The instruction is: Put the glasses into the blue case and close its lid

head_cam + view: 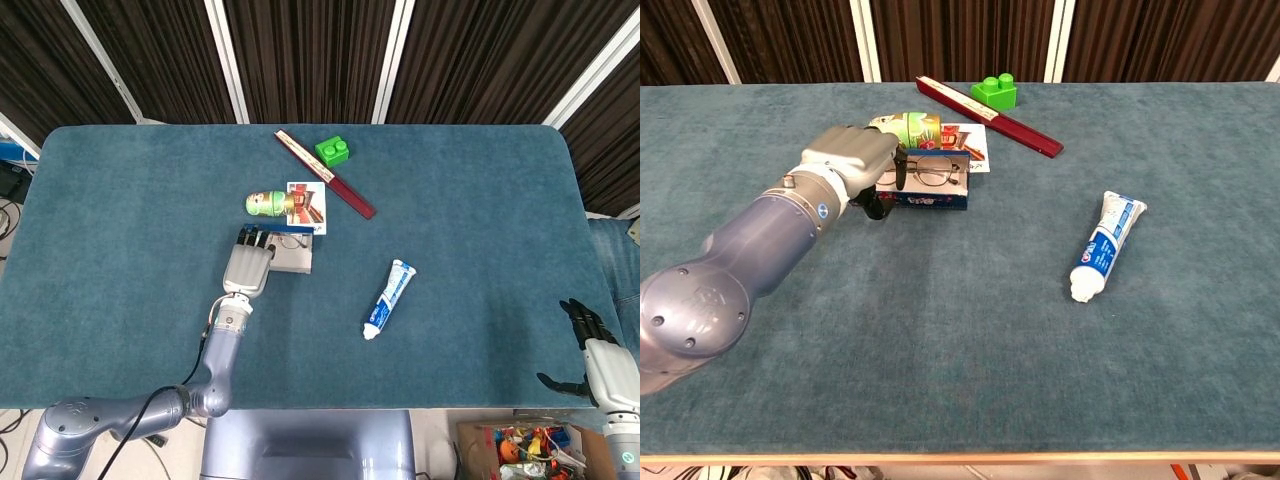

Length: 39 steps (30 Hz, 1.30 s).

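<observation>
- Plainly, the glasses lie in the blue case, which sits on the desk just in front of the green can and the picture card; the thin wire frame shows above the case's front wall in the chest view.
- Left hand rests against the case's left end, fingers curled down over the rim; whether it pinches the lid or only presses, I cannot tell.
- Right hand hangs off the desk's right edge, fingers spread, holding nothing.
- Glasses look light and fragile: thin metal that would bend, lenses that would scratch. Best left untouched, or nudged only at the bridge.
- Case looks light and stiff, so it would likely slide on the cloth when pushed; steadying the body while folding the lid by its free edge seems wise.
- Lid is probably not yet fully shut.
</observation>
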### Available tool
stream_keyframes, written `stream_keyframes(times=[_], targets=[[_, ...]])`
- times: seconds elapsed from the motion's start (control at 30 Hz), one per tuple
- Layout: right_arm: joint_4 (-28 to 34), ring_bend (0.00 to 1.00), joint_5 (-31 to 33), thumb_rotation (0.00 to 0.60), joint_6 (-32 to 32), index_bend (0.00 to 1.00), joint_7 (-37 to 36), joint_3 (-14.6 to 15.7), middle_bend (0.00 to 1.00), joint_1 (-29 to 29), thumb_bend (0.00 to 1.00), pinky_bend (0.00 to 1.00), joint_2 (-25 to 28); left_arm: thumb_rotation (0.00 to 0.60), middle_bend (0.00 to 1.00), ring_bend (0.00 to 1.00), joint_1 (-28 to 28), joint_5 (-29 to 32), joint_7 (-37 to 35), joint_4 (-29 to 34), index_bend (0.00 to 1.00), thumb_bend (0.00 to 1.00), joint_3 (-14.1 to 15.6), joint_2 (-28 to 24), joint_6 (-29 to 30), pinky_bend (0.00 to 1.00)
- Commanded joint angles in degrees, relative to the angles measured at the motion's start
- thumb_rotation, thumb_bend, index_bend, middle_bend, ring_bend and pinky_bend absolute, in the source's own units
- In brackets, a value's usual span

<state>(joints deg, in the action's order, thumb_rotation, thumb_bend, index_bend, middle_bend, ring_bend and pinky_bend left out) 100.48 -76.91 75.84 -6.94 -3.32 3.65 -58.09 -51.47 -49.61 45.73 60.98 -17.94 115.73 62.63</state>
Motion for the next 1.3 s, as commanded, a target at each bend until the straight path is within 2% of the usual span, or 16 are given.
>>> stream_keyframes(times=[0.03, 0.97, 1.17, 1.3], targets=[[0.0, 0.04, 0.07, 0.6, 0.0, 0.0, 0.03, 0.0, 0.0, -0.01, 0.21, 0.18, -0.01, 0.6, 0.16, 0.05, 0.33, -1.1, -0.84, 0.36, 0.45, 0.41, 0.45, -0.07, 0.6, 0.11], [0.51, 0.04, 0.94, 0.6, -0.55, 0.0, 0.73, -0.04, 0.0, 0.14, 0.21, 0.18, 0.25, 0.6, 0.2, 0.05, 2.2, -2.48, -1.81, 1.6, 0.56, 0.42, 0.48, -1.0, 1.74, 0.11], [0.64, 0.04, 1.08, 0.6, -0.88, 0.0, 0.32, -0.01, 0.0, 0.2, 0.21, 0.18, 0.49, 0.6, 0.2, 0.05, 4.72, -2.03, -1.05, 7.47, 0.56, 0.42, 1.24, -4.34, 3.53, 0.11], [0.69, 0.04, 0.98, 0.6, -0.83, 0.0, 0.23, 0.02, 0.0, 0.17, 0.21, 0.18, 0.54, 0.6, 0.2, 0.05, 7.67, -3.26, -0.6, 14.1, 0.56, 0.42, 3.38, -8.52, 6.22, 0.11]])
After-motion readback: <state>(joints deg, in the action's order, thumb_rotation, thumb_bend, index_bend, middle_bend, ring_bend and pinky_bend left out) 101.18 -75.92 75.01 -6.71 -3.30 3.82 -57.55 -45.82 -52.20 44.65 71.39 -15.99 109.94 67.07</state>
